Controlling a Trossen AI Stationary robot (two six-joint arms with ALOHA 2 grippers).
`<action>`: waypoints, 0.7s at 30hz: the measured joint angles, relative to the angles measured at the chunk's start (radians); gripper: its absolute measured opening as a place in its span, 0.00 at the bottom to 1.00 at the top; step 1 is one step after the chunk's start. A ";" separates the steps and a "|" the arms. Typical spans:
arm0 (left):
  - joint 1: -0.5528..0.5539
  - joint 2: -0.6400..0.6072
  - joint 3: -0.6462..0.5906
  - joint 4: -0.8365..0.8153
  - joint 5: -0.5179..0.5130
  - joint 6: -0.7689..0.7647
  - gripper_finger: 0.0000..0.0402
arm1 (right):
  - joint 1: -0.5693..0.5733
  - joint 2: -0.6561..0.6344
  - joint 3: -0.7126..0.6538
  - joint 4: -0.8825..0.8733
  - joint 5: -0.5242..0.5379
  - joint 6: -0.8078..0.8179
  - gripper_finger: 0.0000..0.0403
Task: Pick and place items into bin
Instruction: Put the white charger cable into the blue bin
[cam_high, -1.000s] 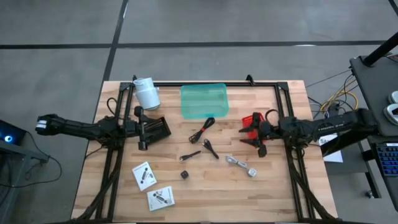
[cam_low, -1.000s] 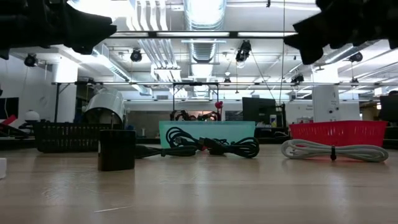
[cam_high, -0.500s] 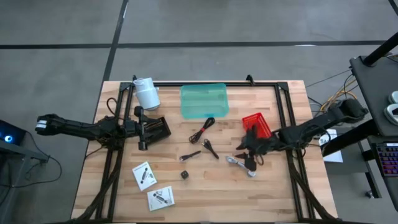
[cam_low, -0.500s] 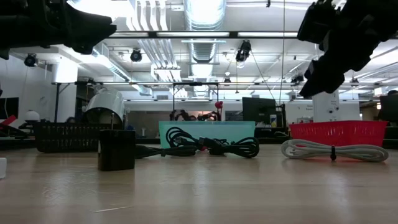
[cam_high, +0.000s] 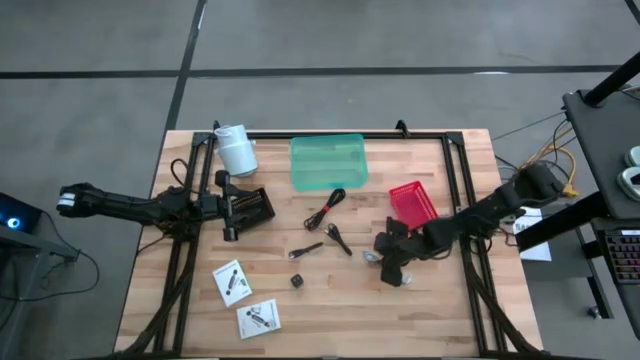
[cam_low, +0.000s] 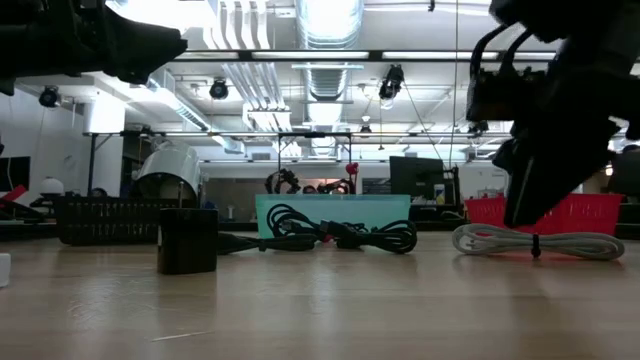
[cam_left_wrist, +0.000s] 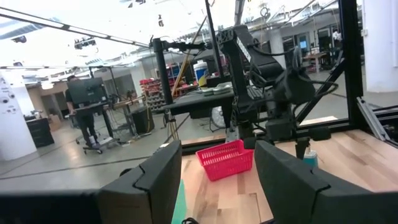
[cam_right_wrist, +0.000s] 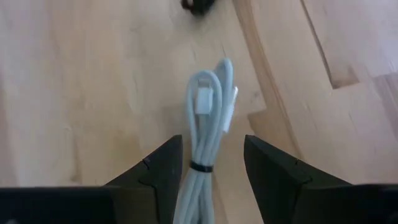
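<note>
The silvery-white cord (cam_right_wrist: 205, 137), a bundled loop tied with a dark band, lies flat on the wooden tabletop (cam_high: 440, 310) on the right side, just in front of the red basket (cam_high: 412, 204). The right tool (cam_right_wrist: 208, 165) is down over it, its two dark fingers (cam_right_wrist: 155, 171) apart with the cord running between them; they straddle the bundle but no squeeze on it shows. From above, the right arm reaches in from the right edge and covers most of the cord.

The left tool (cam_high: 229, 203) hangs above the black basket (cam_high: 255, 207) at the left of the tabletop, fingers apart and empty.

Between the two arms, the thin black cable (cam_high: 326, 209) lies just in front of the teal bin (cam_high: 328, 162), with short black cables (cam_high: 338, 238) a little nearer and a tiny dark cube (cam_high: 296, 281) nearer still. Two flat white packets (cam_high: 232, 283) with black print lie at the near left, apart from each other. A white cylindrical roll (cam_high: 237, 150) sits at the far left corner, beside the teal bin.
</note>
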 joint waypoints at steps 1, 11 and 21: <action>0.000 0.000 0.000 0.000 0.000 0.000 0.47 | 0.000 0.010 0.008 -0.009 0.000 0.000 0.38; 0.000 0.006 0.000 0.000 0.000 0.000 0.47 | 0.000 0.098 0.027 -0.016 -0.004 -0.004 0.38; 0.000 0.026 0.001 0.000 0.000 -0.001 0.47 | 0.000 0.095 0.026 -0.020 0.003 -0.012 0.26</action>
